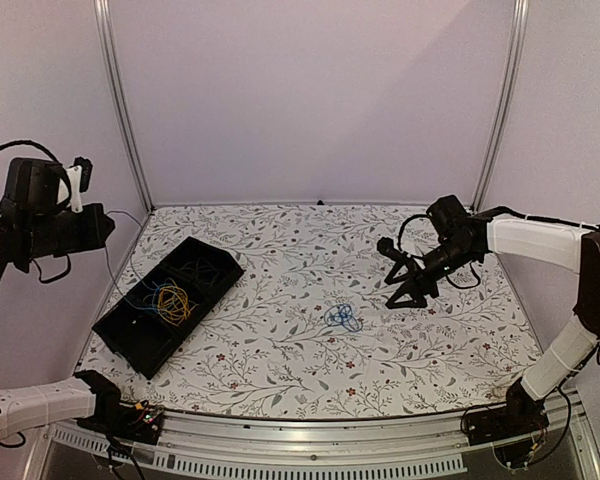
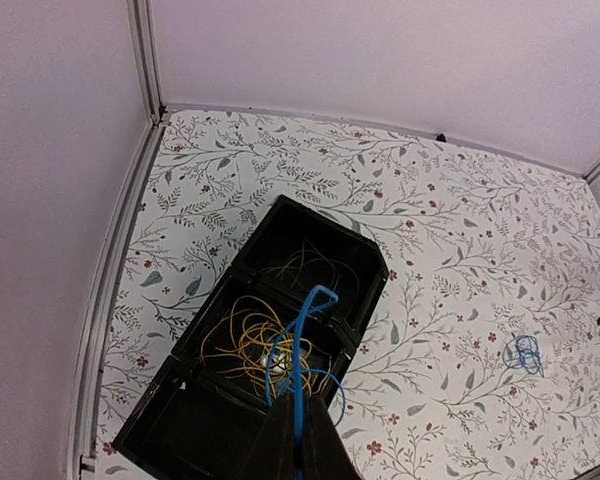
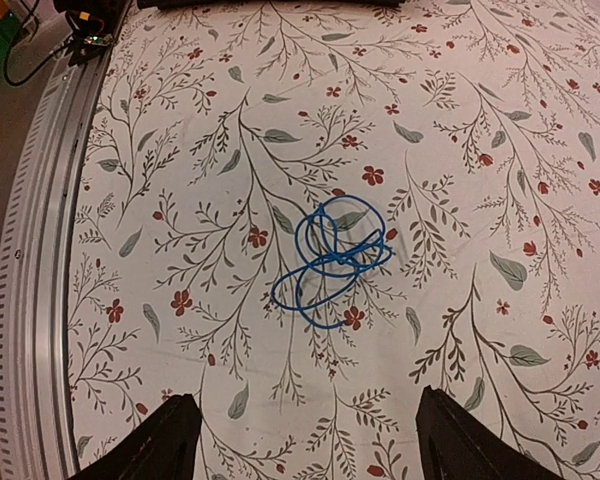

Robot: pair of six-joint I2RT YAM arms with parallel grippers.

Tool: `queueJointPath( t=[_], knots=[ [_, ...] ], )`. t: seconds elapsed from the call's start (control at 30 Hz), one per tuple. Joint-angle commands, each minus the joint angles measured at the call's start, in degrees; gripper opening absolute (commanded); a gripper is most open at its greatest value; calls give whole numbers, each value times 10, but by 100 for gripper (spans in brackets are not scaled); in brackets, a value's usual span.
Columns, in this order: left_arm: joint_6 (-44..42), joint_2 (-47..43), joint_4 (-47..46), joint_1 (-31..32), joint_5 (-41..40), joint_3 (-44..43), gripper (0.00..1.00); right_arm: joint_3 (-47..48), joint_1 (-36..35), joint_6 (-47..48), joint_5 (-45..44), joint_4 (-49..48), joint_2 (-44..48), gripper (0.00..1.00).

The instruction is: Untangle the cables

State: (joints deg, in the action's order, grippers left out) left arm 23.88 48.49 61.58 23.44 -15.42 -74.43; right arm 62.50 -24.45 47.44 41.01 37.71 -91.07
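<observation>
my left gripper (image 2: 298, 418) sits at the bottom centre of the left wrist view. its jaws are pressed together with a blue cable (image 2: 302, 335) pinched between them. the strand runs straight up from my fingertips to a small bend over the black tray (image 2: 376, 268), and more blue loops curl around it lower down. the tray lies slanted in the lower left of that view, on the flowered tablecloth (image 2: 450, 200). in its middle compartment the yellow-orange cables (image 2: 242, 345) sit in a loose nest, right under the blue strand. the upper compartment holds a few faint thin strands (image 2: 315, 262) whose colour i cannot make out.

my right gripper (image 3: 308, 398) is spread wide and holds nothing. one finger shows at the lower left and one at the lower right of the right wrist view. both are apart from the blue coil (image 3: 332, 258), which lies flat on the cloth in the centre of that frame as several small overlapping loops, well apart from the tray.
</observation>
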Motion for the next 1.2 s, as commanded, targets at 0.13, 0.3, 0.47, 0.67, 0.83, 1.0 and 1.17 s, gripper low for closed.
queueJointPath(
  t=[0.13,0.3,0.47,0.67,0.83,1.0,1.17],
  knots=[
    [-5,16,-177,-7,112,33,0,15,-10,7,0,16,-19,78],
    [-3,44,-196,-7,120,12,0,13,-10,6,3,17,-19,78],
    [-16,55,-124,-8,85,-36,0,15,-11,9,-3,18,-24,78],
    [5,67,-7,-9,37,-80,0,23,-15,12,-9,32,-46,77],
    [19,58,36,-11,8,-59,0,23,-22,12,-13,32,-50,77],
    [38,51,76,-15,-44,-43,0,22,-22,12,-17,32,-52,77],
    [60,48,98,-25,-59,10,0,23,-23,13,-19,35,-55,77]
  ],
)
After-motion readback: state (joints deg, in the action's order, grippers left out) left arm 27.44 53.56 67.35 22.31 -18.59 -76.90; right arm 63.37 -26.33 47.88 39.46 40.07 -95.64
